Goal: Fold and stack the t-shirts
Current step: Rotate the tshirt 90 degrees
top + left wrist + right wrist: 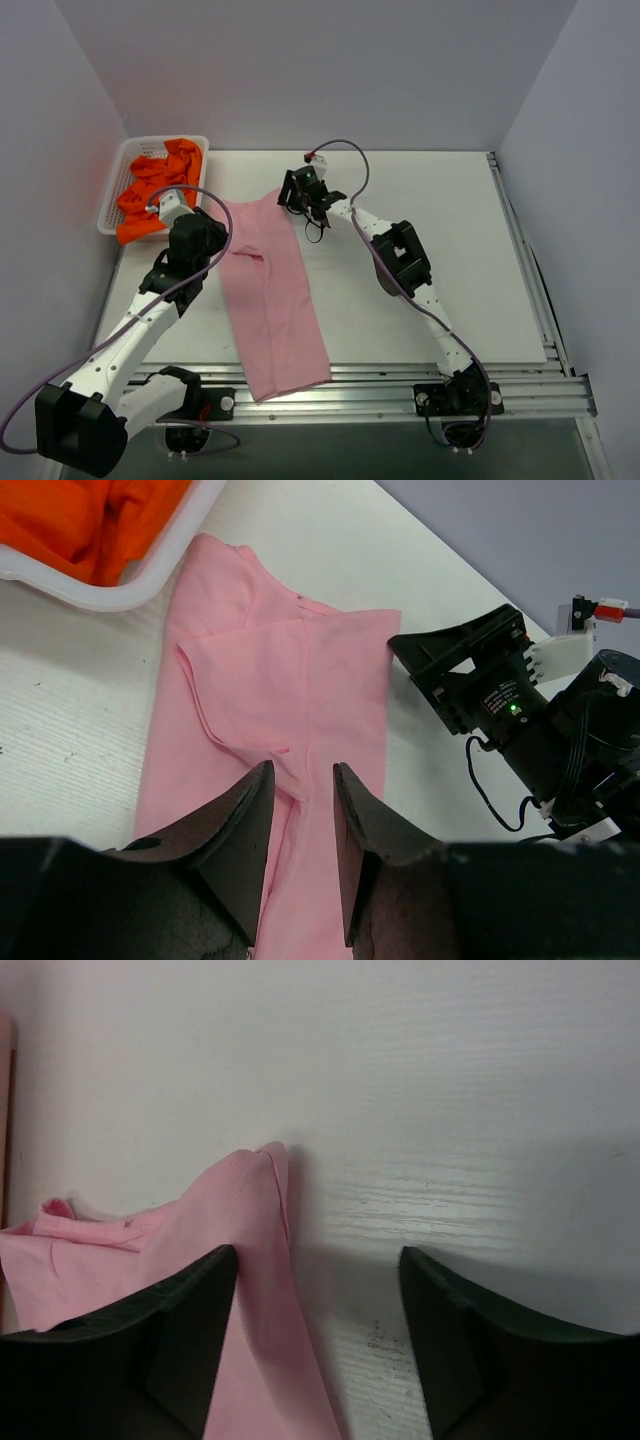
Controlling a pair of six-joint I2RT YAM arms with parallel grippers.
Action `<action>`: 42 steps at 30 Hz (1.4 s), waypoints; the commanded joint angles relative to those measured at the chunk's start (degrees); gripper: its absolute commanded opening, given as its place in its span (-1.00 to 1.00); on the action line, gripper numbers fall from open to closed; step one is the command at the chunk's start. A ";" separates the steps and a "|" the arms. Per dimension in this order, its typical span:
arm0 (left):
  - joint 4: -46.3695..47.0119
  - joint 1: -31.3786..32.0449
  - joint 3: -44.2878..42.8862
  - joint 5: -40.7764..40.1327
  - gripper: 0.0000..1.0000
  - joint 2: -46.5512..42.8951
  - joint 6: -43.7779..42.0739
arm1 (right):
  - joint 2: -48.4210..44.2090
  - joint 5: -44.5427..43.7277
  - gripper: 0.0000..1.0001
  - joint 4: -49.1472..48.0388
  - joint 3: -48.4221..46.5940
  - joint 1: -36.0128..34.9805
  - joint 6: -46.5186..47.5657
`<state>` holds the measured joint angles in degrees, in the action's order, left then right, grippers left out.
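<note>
A light pink t-shirt (275, 300) lies lengthwise down the table, folded narrow, with a sleeve (250, 680) turned in. My left gripper (228, 250) hovers high over its left side. In the left wrist view the left gripper (303, 770) has its jaws apart above a crease of pink cloth. My right gripper (290, 195) is at the shirt's far right corner. It (318, 1252) stands open, one finger on the raised pink edge (240, 1210) and the other over bare table. Bright orange t-shirts (160, 185) are heaped in the basket.
The white mesh basket (112, 190) stands at the far left corner, close to the left arm, and its rim (150, 575) lies just left of the pink collar. The shirt's hem reaches the metal rails (420, 385) at the near edge. Grey walls enclose the table.
</note>
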<state>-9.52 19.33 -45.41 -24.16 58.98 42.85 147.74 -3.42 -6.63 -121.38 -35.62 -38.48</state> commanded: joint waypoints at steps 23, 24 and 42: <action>3.28 -0.44 1.46 -1.24 -0.22 -0.01 -0.84 | 4.22 -0.44 -1.00 4.17 -6.59 4.31 -1.69; 3.37 -0.44 1.46 -1.15 -0.22 0.08 -0.93 | 3.44 -0.79 -1.00 4.78 -6.50 5.11 -1.77; 7.58 -0.35 1.37 0.17 -0.23 5.79 -0.49 | 10.81 7.79 -1.00 3.94 -20.82 18.04 0.60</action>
<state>-5.74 19.29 -43.83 -23.86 63.72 42.78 156.86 -0.93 0.01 -139.87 -16.56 -38.85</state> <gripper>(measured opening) 0.388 0.010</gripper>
